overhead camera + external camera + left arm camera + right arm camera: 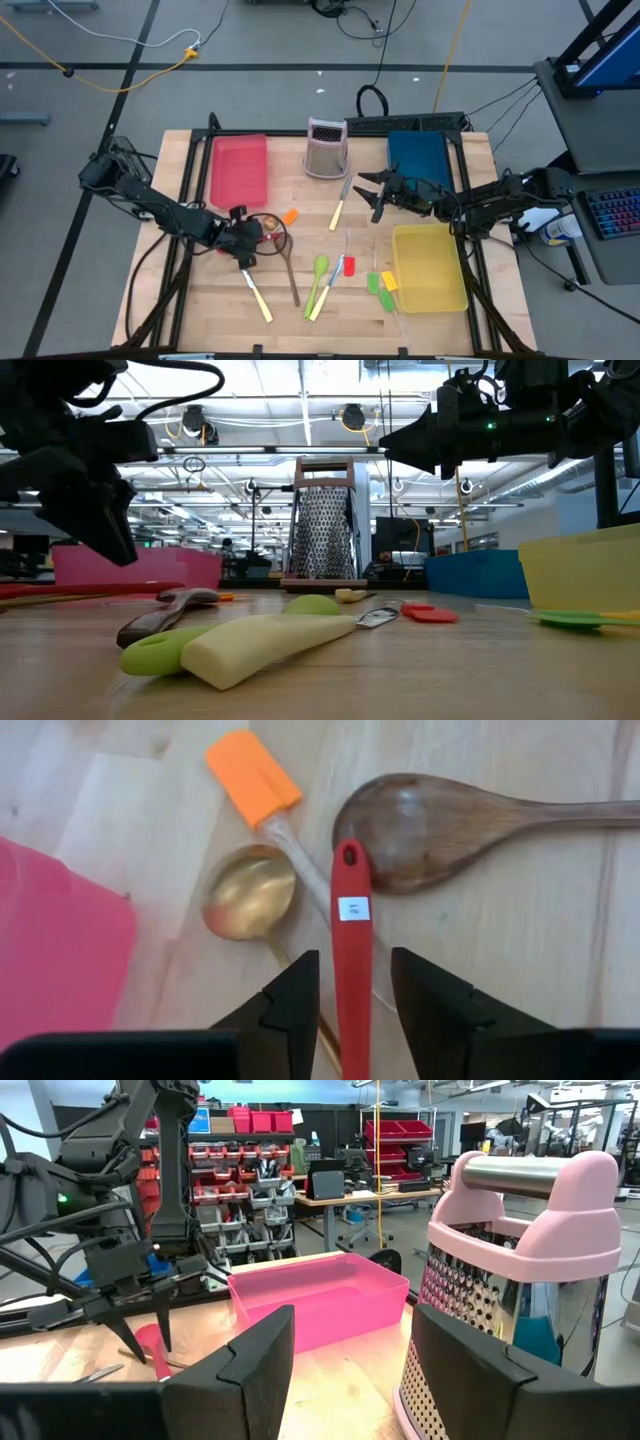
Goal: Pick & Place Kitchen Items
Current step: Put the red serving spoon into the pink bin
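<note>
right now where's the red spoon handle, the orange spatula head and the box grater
red spoon handle (351, 975), left wrist view, mid-handle below its label
orange spatula head (252, 778), left wrist view, middle of head
box grater (326, 152), high view, its metal face

A robotics lab; shelves of red bins (395, 1135), workbenches (370, 1195), floor cables (150, 65).

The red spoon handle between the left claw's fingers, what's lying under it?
Under the red handle runs the orange spatula's clear handle; the gold spoon's stem may cross there too. The left claw hides anything lower.

White sticker (352, 908) on red spoon handle (352, 980), print unreadable.
</note>
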`<state>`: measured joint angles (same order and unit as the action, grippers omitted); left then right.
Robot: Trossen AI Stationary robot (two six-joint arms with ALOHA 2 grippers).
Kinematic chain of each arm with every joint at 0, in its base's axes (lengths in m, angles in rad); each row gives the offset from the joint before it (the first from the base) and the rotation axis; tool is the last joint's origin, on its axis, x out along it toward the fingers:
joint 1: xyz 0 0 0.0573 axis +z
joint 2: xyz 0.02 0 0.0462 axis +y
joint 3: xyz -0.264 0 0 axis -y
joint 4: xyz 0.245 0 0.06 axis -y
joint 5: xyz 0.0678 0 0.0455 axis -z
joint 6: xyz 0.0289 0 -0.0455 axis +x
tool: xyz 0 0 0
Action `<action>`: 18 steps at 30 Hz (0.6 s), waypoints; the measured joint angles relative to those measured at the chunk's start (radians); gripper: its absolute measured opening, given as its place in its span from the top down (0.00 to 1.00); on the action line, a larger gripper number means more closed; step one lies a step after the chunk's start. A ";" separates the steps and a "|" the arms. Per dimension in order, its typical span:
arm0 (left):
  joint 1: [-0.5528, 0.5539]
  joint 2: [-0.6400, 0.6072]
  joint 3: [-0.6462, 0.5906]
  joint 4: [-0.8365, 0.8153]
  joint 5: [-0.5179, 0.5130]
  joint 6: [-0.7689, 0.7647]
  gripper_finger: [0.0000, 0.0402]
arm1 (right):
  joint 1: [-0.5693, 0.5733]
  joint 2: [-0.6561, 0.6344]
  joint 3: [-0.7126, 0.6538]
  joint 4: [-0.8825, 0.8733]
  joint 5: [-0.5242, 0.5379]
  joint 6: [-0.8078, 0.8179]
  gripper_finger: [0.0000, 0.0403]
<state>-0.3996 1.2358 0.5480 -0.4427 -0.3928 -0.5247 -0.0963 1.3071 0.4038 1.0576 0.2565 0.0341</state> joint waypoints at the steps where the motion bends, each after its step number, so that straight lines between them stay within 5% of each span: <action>1: 0.000 0.003 0.000 0.001 -0.002 0.000 0.66 | 0.000 0.000 0.000 0.000 0.000 0.000 0.51; 18: 0.002 0.204 0.002 0.073 -0.023 0.051 0.72 | 0.000 0.000 0.000 0.000 0.000 0.000 0.51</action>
<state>-0.3977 1.4402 0.5495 -0.3701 -0.4158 -0.4733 -0.0963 1.3074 0.4038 1.0580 0.2565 0.0341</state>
